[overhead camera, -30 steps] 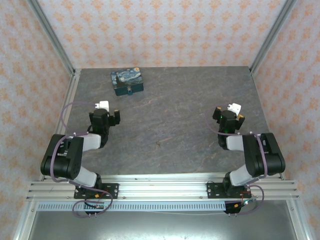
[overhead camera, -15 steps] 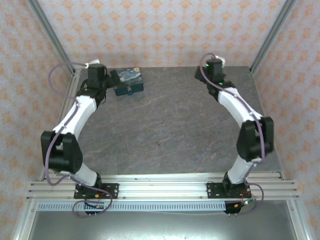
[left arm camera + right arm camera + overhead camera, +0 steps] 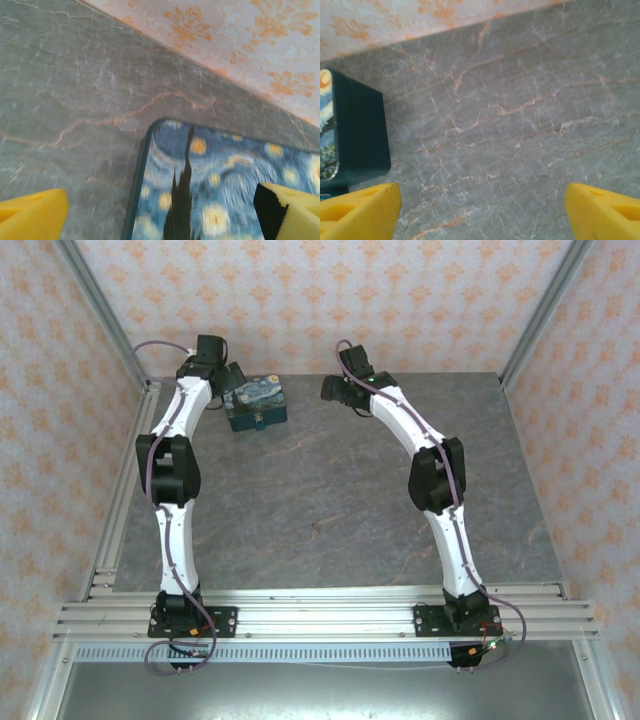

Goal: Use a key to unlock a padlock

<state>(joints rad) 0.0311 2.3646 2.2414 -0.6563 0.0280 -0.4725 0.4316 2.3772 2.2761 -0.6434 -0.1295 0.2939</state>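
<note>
The big grey table [image 3: 350,490] has a blue painted box [image 3: 255,400] at its far left end. The left gripper [image 3: 160,212] hangs over a corner of the box, yellow fingers wide apart, holding nothing. The right gripper [image 3: 480,212] is beside the box's right end, fingers wide apart and empty too. The padlock [image 3: 259,423] is the tiny dark thing on the box's near side. A speck [image 3: 318,530] mid-table may be the key, but it is too small to tell. I think one gripper should gently steady the box first.
</note>
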